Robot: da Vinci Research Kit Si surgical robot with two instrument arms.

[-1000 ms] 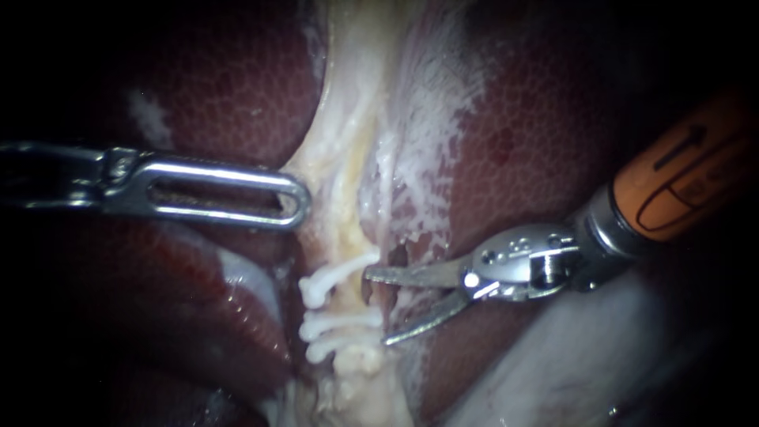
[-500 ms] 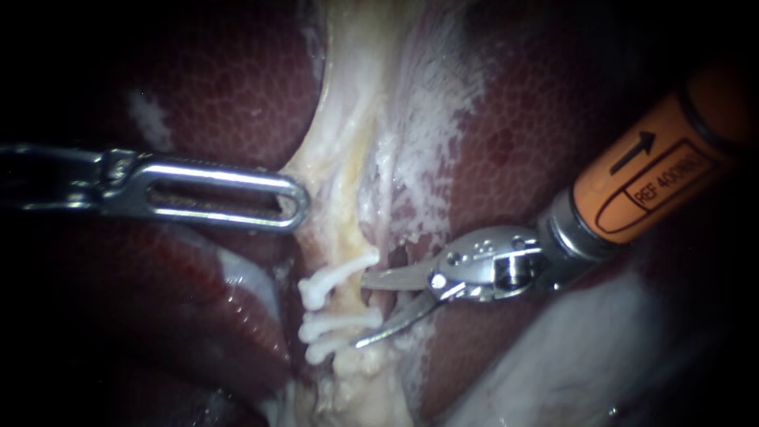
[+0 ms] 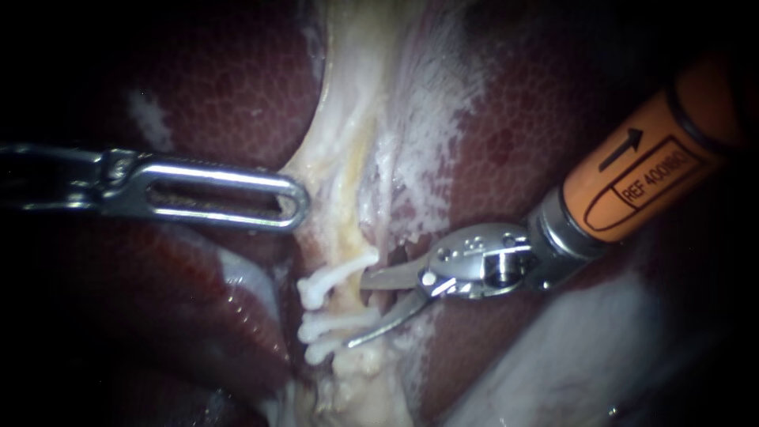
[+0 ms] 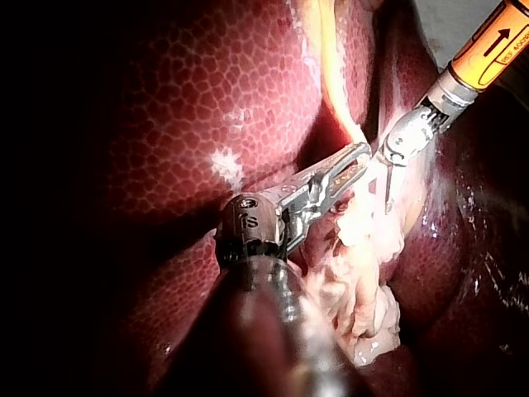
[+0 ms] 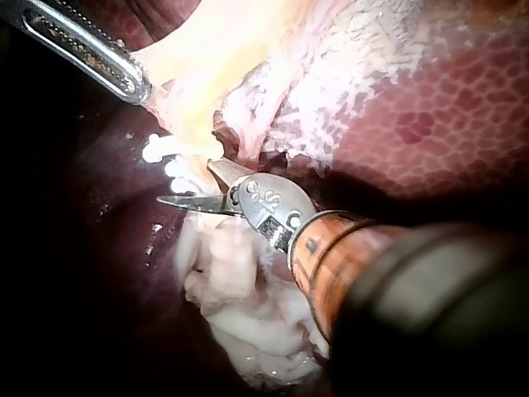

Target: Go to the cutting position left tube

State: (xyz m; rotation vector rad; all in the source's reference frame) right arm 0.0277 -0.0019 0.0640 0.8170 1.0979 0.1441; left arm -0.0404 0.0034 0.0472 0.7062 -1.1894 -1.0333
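Right instrument (image 3: pixel 356 310): blades wide apart, gripping nothing, tips just reaching the tube (image 3: pixel 345 300) between the clips (image 3: pixel 328 323) ahead, approach seemingly near done, only final seating across it left.

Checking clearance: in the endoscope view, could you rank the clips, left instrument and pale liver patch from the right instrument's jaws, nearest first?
1. Clips, at the right instrument's open jaws.
2. Left instrument, above-left.
3. Pale liver patch, farthest upper left.

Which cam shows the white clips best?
Endoscope view: three white clips lie across the pale tissue, the lower ones partly covered by the lower blade of the right instrument. Right wrist view shows only their ends, ahead of the blades. Left wrist view: I cannot make them out.
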